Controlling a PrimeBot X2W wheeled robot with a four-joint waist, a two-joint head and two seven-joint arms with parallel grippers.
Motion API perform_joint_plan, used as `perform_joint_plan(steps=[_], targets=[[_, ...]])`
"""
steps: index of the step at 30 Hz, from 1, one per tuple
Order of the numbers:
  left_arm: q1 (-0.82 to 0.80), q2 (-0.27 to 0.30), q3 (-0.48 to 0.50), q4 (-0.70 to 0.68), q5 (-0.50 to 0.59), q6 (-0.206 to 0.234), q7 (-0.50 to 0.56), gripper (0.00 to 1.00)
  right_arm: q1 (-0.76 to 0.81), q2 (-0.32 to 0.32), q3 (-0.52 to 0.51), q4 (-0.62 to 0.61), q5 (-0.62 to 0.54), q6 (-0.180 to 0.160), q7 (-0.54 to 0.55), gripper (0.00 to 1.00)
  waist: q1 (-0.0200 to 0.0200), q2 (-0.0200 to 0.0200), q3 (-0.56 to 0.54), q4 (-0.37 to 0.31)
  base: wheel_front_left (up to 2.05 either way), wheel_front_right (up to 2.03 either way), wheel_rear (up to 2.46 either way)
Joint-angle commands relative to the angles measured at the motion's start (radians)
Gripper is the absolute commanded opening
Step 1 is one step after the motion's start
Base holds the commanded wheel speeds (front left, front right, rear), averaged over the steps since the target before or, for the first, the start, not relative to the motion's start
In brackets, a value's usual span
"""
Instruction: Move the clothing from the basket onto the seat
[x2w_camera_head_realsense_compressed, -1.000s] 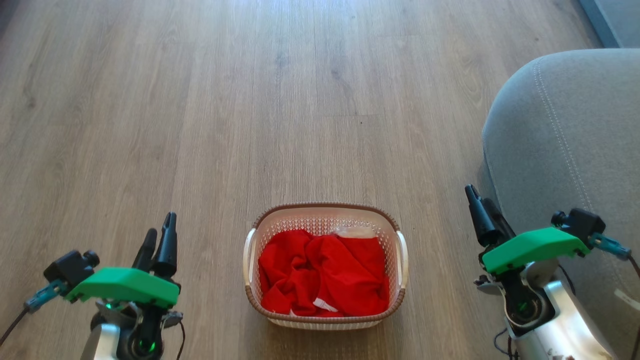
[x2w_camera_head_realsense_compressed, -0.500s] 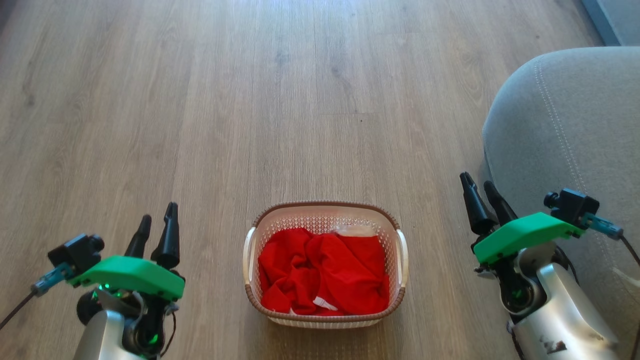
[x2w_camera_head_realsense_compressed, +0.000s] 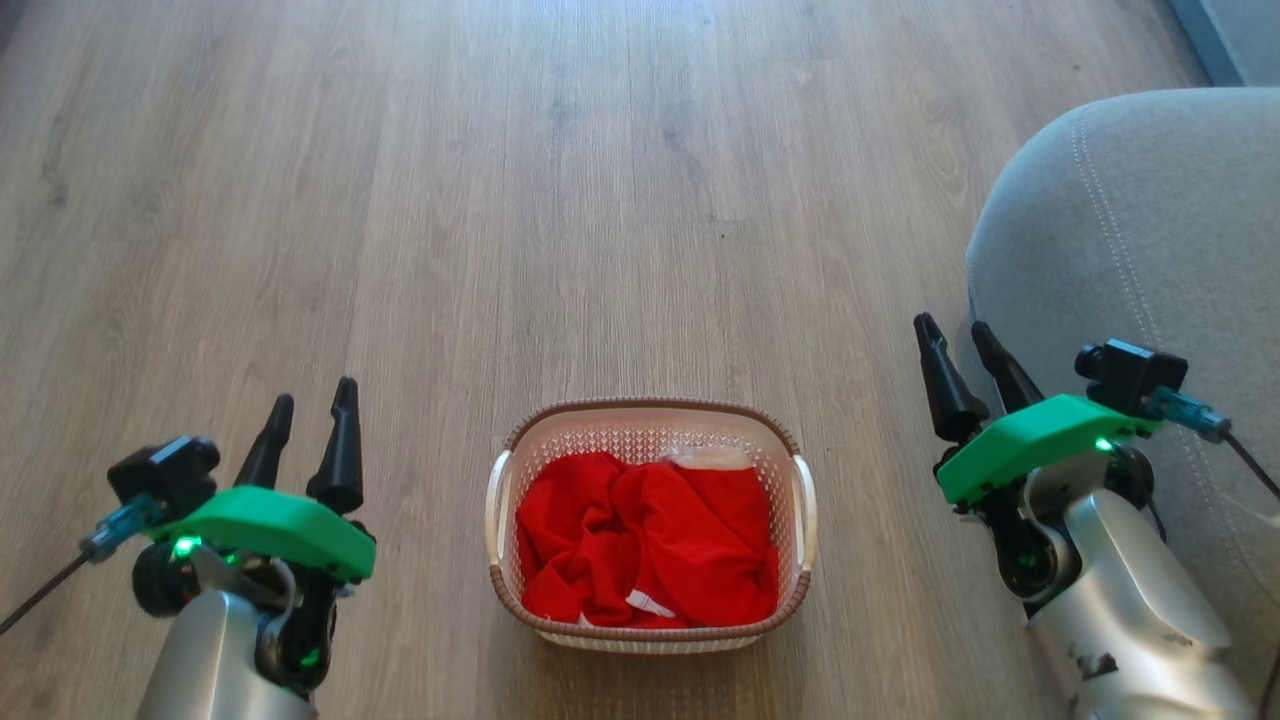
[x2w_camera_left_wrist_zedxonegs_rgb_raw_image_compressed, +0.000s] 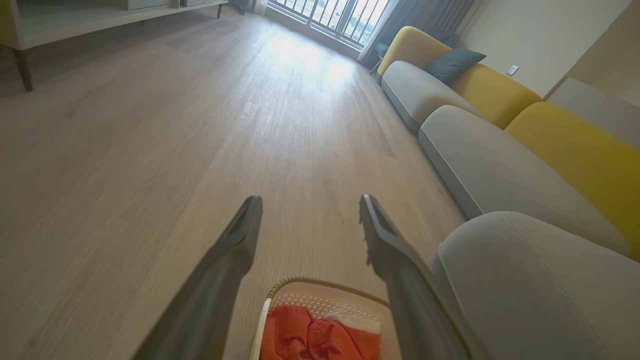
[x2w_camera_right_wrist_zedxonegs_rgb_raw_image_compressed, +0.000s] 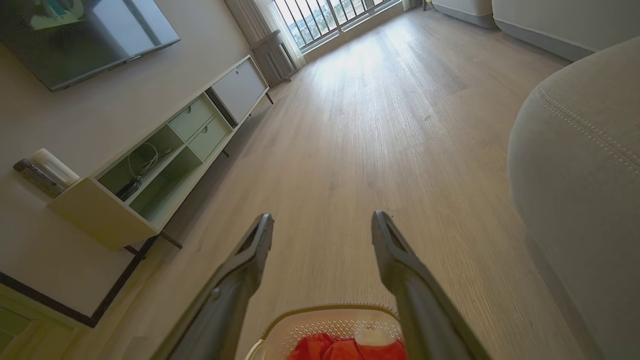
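Observation:
The cream perforated basket (x2w_camera_head_realsense_compressed: 505, 510) with a brown rim sits on the wood floor at lower centre, holding crumpled red clothing (x2w_camera_head_realsense_compressed: 650, 540) with a white label and a white piece at its far side. The grey seat (x2w_camera_head_realsense_compressed: 1150, 230) rises at the right. My left gripper (x2w_camera_head_realsense_compressed: 312, 392) hovers open to the left of the basket, nothing between its fingers. My right gripper (x2w_camera_head_realsense_compressed: 953, 330) stands open between basket and seat, also empty. Both wrist views catch the basket (x2w_camera_left_wrist_zedxonegs_rgb_raw_image_compressed: 320, 300) (x2w_camera_right_wrist_zedxonegs_rgb_raw_image_compressed: 330, 322) and red clothing (x2w_camera_left_wrist_zedxonegs_rgb_raw_image_compressed: 310, 337) (x2w_camera_right_wrist_zedxonegs_rgb_raw_image_compressed: 345, 347) at their bottom edge, under the open left gripper (x2w_camera_left_wrist_zedxonegs_rgb_raw_image_compressed: 310, 200) and right gripper (x2w_camera_right_wrist_zedxonegs_rgb_raw_image_compressed: 322, 217).
Wood floor (x2w_camera_head_realsense_compressed: 550, 200) stretches ahead of the basket. A row of grey and yellow sofa cushions (x2w_camera_left_wrist_zedxonegs_rgb_raw_image_compressed: 500, 125) runs along the right wall. A low white media cabinet (x2w_camera_right_wrist_zedxonegs_rgb_raw_image_compressed: 165, 160) and a wall screen (x2w_camera_right_wrist_zedxonegs_rgb_raw_image_compressed: 75, 35) stand on the left side of the room.
Both grippers have shifted forward, away from me, the right one a little left as well. The right one's fingers now show spread apart. Basket and clothing lie as before.

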Motion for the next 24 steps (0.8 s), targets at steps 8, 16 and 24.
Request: perform_joint_plan(steps=[8,16,24], targets=[[-0.086,0.028,0.027,-0.022,0.119,-0.008,-0.036,1.0,-0.096,-0.018,0.028,-0.008,-0.11,0.0,-0.041,1.0,-0.0001,0.0,0.006,0.001,0.0,0.0,0.0],[-0.112,0.029,0.035,-0.014,0.219,-0.008,-0.06,1.0,-0.132,-0.023,0.039,0.008,-0.201,0.0,-0.064,1.0,-0.0001,0.0,0.011,0.004,0.0,0.0,0.0],[-0.137,0.029,0.047,-0.008,0.317,-0.009,-0.083,1.0,-0.168,-0.027,0.053,0.026,-0.288,0.0,-0.088,1.0,-0.0001,0.0,0.014,0.004,0.0,0.0,0.0]])
